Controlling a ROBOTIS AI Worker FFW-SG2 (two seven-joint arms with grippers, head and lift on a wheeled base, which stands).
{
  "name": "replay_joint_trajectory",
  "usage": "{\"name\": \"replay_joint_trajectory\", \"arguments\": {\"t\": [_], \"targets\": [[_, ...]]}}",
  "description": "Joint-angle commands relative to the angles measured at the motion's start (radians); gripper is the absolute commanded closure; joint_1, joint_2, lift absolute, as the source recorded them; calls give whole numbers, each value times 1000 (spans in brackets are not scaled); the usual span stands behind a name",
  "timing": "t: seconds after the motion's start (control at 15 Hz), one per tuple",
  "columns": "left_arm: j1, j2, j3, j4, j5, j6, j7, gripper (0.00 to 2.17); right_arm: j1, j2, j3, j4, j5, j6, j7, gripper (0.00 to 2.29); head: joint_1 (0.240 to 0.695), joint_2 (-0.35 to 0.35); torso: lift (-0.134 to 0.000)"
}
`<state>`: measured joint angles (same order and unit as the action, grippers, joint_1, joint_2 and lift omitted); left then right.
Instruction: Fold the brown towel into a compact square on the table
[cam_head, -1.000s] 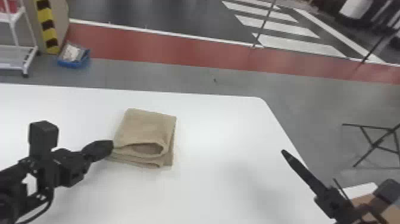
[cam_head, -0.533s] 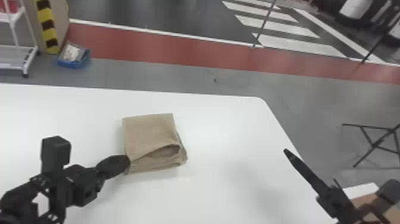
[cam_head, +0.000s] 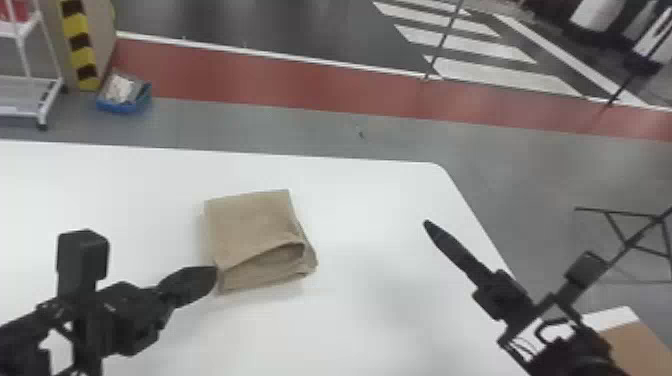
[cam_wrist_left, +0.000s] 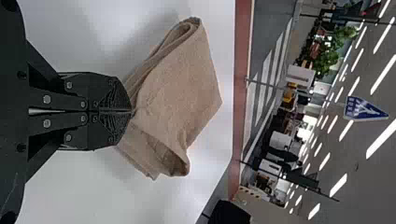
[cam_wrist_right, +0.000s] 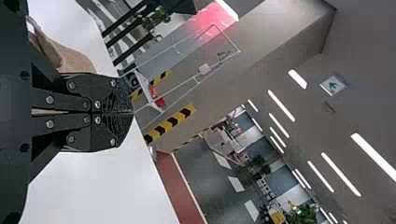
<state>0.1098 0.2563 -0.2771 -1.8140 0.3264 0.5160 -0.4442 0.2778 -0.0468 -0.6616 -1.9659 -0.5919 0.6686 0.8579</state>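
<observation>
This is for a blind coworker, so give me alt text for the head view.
A brown towel, folded roughly square with a loose opening on its near side, on a white table. The left pincer touches its near left corner; the right pincer hangs apart, farther right.

Yeah, your towel (cam_head: 250, 220) at the left claw (cam_head: 215, 276) looks like matt, roughish cloth, and your table (cam_head: 370, 210) below that claw's pretty smooth.
</observation>
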Motion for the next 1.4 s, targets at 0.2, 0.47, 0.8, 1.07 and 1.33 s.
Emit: {"name": "replay_joint_trajectory", "arguments": {"t": [0.2,0.47,0.8,1.07,1.33], "targets": [[36,47,128,-57,20,-69,19,1244,-114,48,358,-21,297,-160,-125,1902,695,-246,-124],[40,70,156,-54,36,-81,19,1244,-200,48,528,101,458,-221,-168,1902,695,-102,-124],[40,67,154,-44,40,-102,16,1244,-204,48,589,197,526,-237,-195,1902,695,-2,-124],[37,63,144,-50,40,-102,16,1244,-187,48,594,219,535,-231,-188,1902,695,0,-124],[39,64,145,-54,40,-93,15,1244,-135,48,606,219,529,-246,-186,1902,695,-1,-124]]}}
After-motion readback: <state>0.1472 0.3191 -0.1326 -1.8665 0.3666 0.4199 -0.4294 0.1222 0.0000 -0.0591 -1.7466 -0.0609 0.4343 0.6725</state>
